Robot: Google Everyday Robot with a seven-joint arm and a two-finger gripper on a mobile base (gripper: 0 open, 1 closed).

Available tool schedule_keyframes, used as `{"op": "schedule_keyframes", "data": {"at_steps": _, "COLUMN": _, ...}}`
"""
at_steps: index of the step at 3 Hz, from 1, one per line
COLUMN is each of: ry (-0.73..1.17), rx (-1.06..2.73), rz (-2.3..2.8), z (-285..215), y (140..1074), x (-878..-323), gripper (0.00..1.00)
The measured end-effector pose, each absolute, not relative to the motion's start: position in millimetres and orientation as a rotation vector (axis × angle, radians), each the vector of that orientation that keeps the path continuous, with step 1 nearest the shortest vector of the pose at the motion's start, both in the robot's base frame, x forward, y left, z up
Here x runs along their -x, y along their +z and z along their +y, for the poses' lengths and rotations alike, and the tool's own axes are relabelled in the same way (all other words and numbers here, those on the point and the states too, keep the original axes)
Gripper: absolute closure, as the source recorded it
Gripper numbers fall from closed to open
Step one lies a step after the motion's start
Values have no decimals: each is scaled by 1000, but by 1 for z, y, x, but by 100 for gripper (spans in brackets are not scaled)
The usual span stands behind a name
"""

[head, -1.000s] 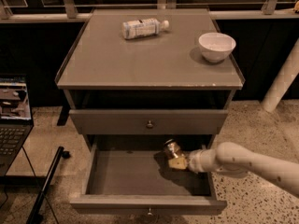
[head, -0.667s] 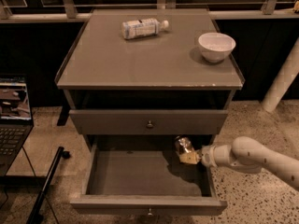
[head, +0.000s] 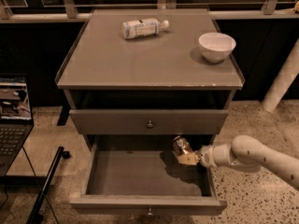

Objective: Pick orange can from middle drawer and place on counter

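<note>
The middle drawer (head: 145,204) is pulled open at the bottom of the grey cabinet. My gripper (head: 186,157) reaches in from the right over the drawer's right rear part and is shut on the orange can (head: 180,145). The can is tilted and held above the drawer floor, just under the front of the closed drawer above (head: 149,122). The counter (head: 140,55) is the cabinet's flat top, above the can.
A white-labelled plastic bottle (head: 142,27) lies on its side at the counter's back. A white bowl (head: 216,46) stands at its right. A laptop (head: 14,111) sits at the left, a black pole (head: 46,185) lies on the floor, and a white post (head: 282,78) stands at the right.
My gripper has lifted the can off the drawer floor and moved it right and up, then stayed near the drawer's right rear.
</note>
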State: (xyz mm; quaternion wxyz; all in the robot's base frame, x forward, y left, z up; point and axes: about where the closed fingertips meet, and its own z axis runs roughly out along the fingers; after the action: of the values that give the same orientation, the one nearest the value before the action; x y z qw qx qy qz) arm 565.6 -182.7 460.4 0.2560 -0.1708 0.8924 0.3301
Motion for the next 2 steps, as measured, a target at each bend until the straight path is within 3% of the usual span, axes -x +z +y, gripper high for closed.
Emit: {"op": "schedule_keyframes", "data": {"at_steps": 2, "ry": 866, "rx": 517, "rz": 2388, "z": -157, "y": 487, "x": -537, "gripper": 100}}
